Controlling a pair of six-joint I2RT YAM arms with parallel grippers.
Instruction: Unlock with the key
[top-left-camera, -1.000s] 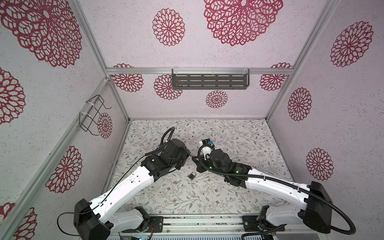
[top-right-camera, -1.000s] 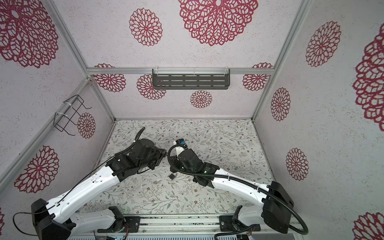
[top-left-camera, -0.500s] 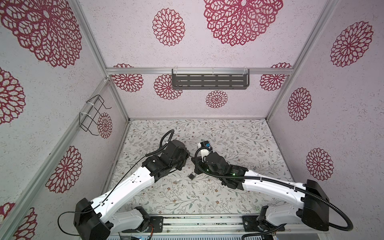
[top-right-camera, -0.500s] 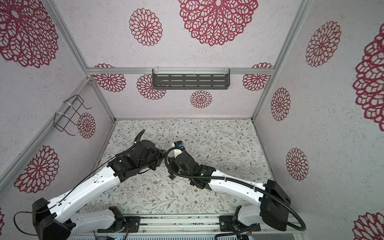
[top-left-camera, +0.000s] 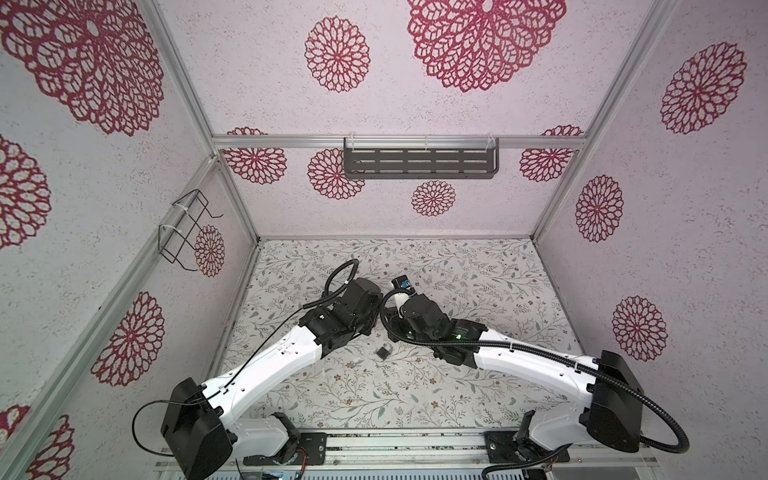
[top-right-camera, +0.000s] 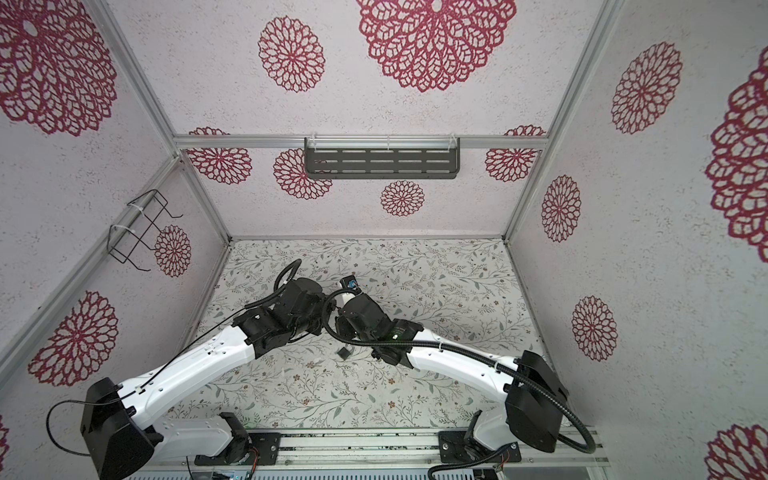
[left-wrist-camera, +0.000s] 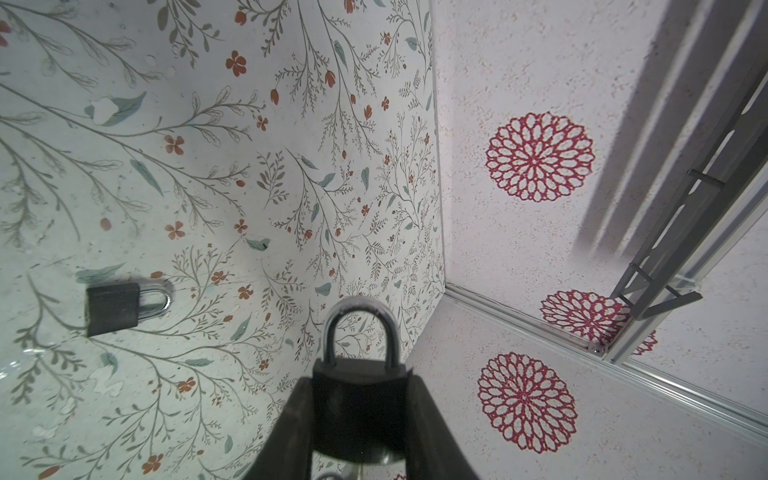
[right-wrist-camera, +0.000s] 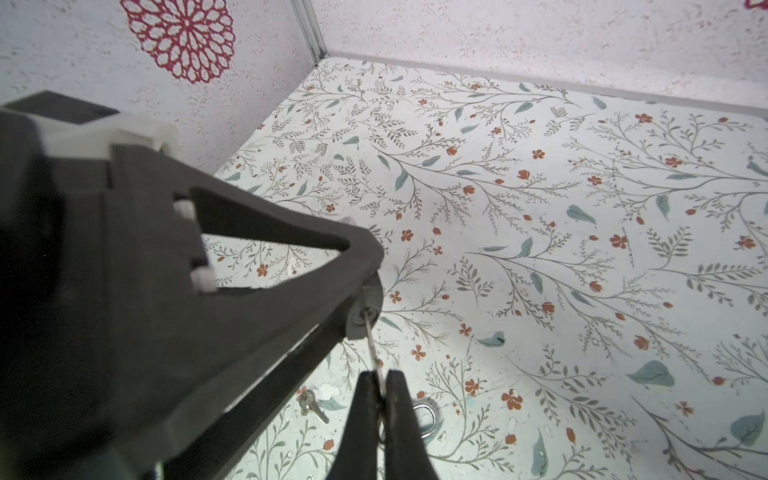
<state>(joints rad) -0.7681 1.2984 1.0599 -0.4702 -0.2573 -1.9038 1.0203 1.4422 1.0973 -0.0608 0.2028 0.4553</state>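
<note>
Your left gripper (left-wrist-camera: 359, 376) is clamped on the dark body of the padlock (left-wrist-camera: 359, 409), one finger on each flat side. The silver shackle (left-wrist-camera: 359, 305) sticks out beyond the fingertips and is seated in the body at both legs. Your right gripper (right-wrist-camera: 380, 376) is closed tight on the key (right-wrist-camera: 372, 345), pinching its head between the two pads. The thin blade runs straight from the pads to the keyway in the round end of the padlock. The right wrist view shows the tip meeting the slot, but you cannot tell how deep it sits. In both top views your two arms come in from the near corners, and their wrists meet above the table (top-left-camera: 478, 282), about mid-depth and slightly left of centre. That is where the padlock and key are held, off the surface, though the wrists hide them from above. A second padlock (top-left-camera: 383, 352) lies flat on the table just nearer than the two grippers, close to the middle. It is dark-bodied with its shackle closed, and neither arm touches it. A spare key (right-wrist-camera: 309, 405) lies on the floral surface close beside that second padlock, also apart from both grippers.
</note>
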